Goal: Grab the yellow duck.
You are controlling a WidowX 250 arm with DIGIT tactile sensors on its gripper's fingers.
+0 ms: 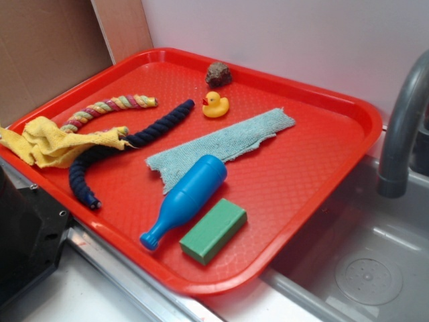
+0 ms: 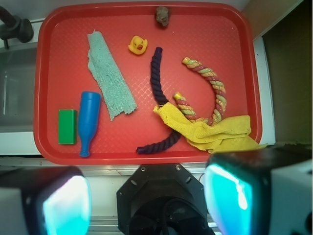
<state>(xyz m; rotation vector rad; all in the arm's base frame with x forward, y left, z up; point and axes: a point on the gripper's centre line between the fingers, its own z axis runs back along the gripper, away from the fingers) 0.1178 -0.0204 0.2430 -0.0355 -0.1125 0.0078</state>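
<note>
- Looking through both cameras, I see a red tray (image 1: 322, 201) (image 2: 49, 58) beside a metal sink (image 1: 375, 268) with a grey tap (image 1: 402, 127).
- On my wrist camera the hand (image 2: 146, 198) sits high above the tray's near edge; its two fingers (image 2: 66, 203) stand wide apart with nothing between them, so I read it as open and empty.
- I find the yellow duck (image 1: 215, 105) (image 2: 138, 45) upright on the tray's far part, its beak orange-red, well apart from the hand.
- A small brown rock (image 1: 218, 73) (image 2: 163, 15) lies near the duck, close to the tray's far rim.
- A dark blue rope (image 1: 127, 151) (image 2: 157, 83) curves across the tray, one end just beside the duck.
- A teal cloth strip (image 1: 221, 144) (image 2: 108, 81) lies flat on the duck's other side, not touching it.
- A blue bottle (image 1: 188, 198) (image 2: 88, 120) lies on its side, its wide end on the edge of that strip.
- A green block (image 1: 213, 230) (image 2: 67, 127) rests just beside the bottle.
- A striped rope (image 1: 110, 109) (image 2: 210, 88) in pink, yellow and green bends in an arc near the dark one.
- A yellow rag (image 1: 50, 142) (image 2: 215, 132) is bunched over both ropes and hangs past the tray's rim.
</note>
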